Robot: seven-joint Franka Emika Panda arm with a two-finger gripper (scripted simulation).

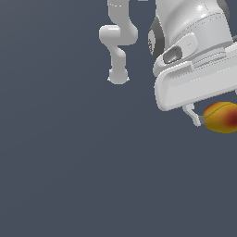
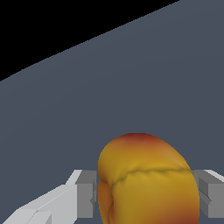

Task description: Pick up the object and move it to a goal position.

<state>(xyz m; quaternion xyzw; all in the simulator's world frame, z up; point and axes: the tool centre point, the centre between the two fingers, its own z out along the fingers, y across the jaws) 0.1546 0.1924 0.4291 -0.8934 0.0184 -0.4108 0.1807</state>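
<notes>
The object is a smooth, rounded yellow-orange fruit-like ball with red blotches (image 1: 222, 117). It sits between the fingers of my white gripper (image 1: 217, 121) at the exterior view's right edge, held above the grey floor. In the wrist view the ball (image 2: 146, 179) fills the gap between the two grey finger pads (image 2: 86, 194), which press on both of its sides. Only one fingertip (image 1: 198, 120) shows in the exterior view; the other is cut off by the frame edge.
The arm's base and lower links (image 1: 118, 41) stand farther back in the exterior view. A plain grey floor (image 1: 92, 162) spreads all around. The wrist view shows the floor's far edge against black (image 2: 65, 52).
</notes>
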